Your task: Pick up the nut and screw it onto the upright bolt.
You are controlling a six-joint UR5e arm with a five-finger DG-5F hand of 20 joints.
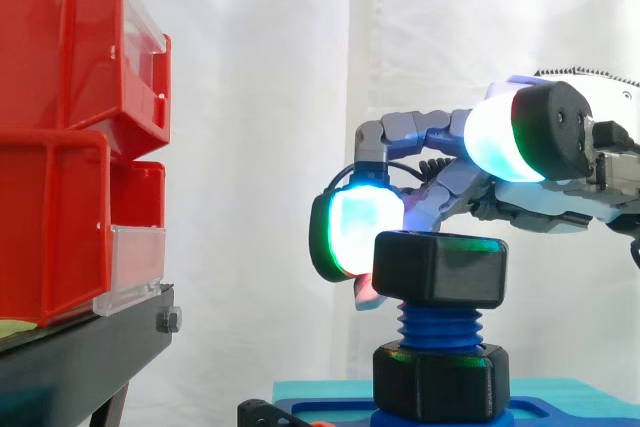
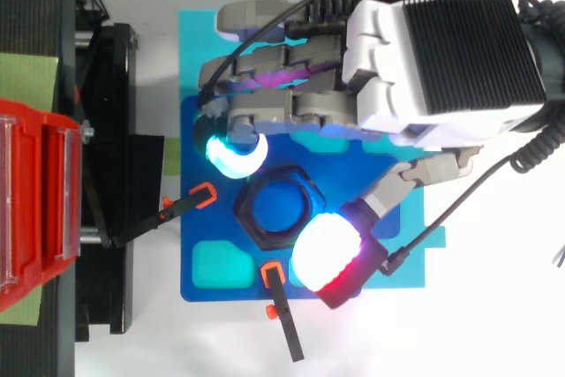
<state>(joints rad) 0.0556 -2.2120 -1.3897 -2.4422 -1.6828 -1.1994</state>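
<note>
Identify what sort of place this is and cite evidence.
Probably a robotics lab bench: white curtain backdrop, red bins on a black stand, a robot hand at a nut on an upright bolt.

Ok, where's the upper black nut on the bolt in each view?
Side view: the upper nut sits lower centre-right, atop the threads of the blue bolt, above a second nut at the base.
Top view: it is the black hexagon near the centre, ringing the bolt's blue end.
Shared landmark: the blue bolt, upright from the side, a blue disc from above.
</note>
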